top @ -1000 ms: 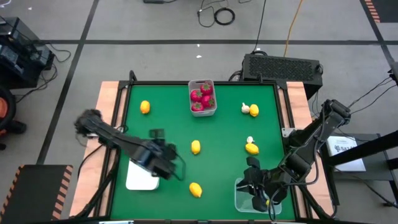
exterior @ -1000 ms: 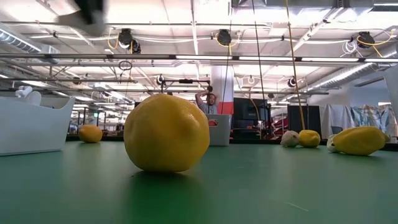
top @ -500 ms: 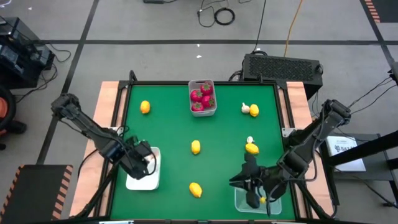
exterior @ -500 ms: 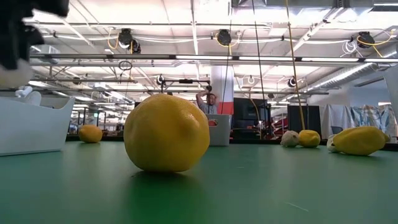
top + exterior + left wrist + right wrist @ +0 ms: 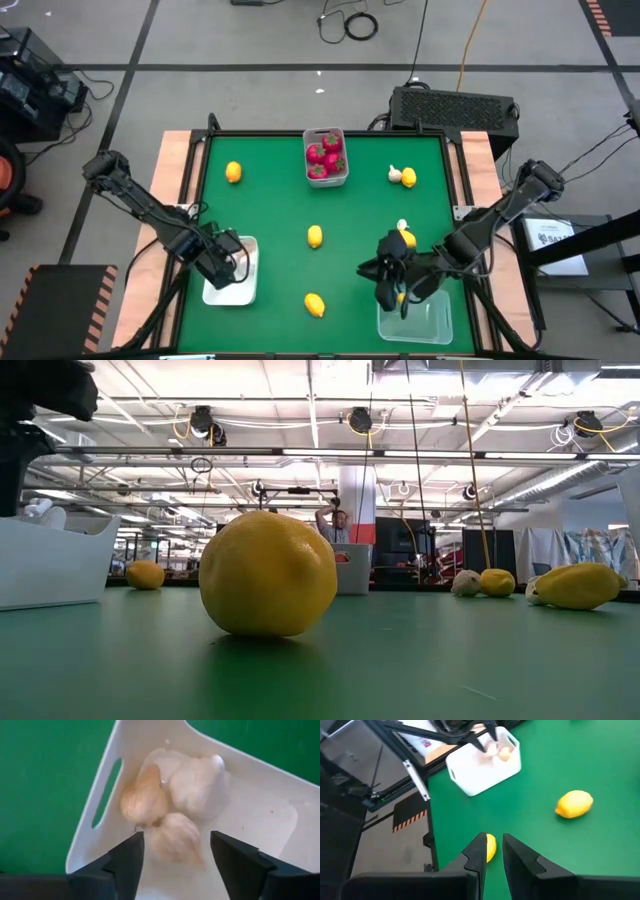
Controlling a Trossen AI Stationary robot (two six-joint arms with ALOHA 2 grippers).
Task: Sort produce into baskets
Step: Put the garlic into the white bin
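On the green worktop, the left end effector hangs open and empty over the white tray holding three garlic bulbs; it should rise straight up. The right end effector, beside the clear tub, is closed and empty. Red pieces fill the grey-white bin.

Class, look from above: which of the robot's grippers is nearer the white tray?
Left. The left gripper hangs directly over the white tray; the right gripper is across the table.

Two dark jointed arms, black tapered fingers, thin black cables
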